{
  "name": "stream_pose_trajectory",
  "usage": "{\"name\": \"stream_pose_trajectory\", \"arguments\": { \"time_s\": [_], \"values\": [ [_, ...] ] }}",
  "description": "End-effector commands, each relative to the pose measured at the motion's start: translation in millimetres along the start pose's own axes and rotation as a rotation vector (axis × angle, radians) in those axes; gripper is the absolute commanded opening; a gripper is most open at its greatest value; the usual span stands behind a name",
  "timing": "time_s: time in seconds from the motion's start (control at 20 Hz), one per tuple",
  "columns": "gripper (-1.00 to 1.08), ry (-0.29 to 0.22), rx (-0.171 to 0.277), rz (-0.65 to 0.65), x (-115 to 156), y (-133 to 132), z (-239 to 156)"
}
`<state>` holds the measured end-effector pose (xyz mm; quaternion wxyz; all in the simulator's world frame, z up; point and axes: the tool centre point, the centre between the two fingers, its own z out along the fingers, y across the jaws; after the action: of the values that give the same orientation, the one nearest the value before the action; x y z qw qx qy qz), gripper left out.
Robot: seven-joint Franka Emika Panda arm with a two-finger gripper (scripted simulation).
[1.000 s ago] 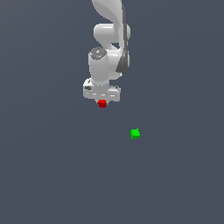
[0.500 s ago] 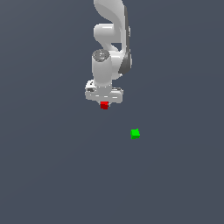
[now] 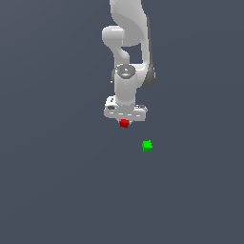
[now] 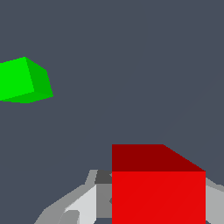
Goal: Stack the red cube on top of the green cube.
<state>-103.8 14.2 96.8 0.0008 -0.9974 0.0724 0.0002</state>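
Gripping the red cube — gripper clenched on it, fingers showing grey-white at its sides (wrist view). Exterior view: red cube sits just under the white hand. Green cube lies near, at about four o'clock from it — apart, on the dark floor.

The small bright red cube fills the space between the white gripper's fingers. The small bright green cube stands apart from the fingertips, toward the exterior view's right and lower. Bare dark grey surface surrounds both.
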Motion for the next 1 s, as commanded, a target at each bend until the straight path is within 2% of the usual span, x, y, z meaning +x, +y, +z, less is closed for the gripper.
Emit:
{"name": "stream_pose_trajectory", "arguments": {
  "time_s": [0.0, 0.5, 0.95],
  "values": [
    [-1.0, 0.001, 0.0, 0.0, 12, -21, 6],
    [-1.0, 0.0, -0.001, 0.0, 58, -95, 26],
    [-1.0, 0.001, -0.001, 0.0, 79, -126, 34]
  ]
}}
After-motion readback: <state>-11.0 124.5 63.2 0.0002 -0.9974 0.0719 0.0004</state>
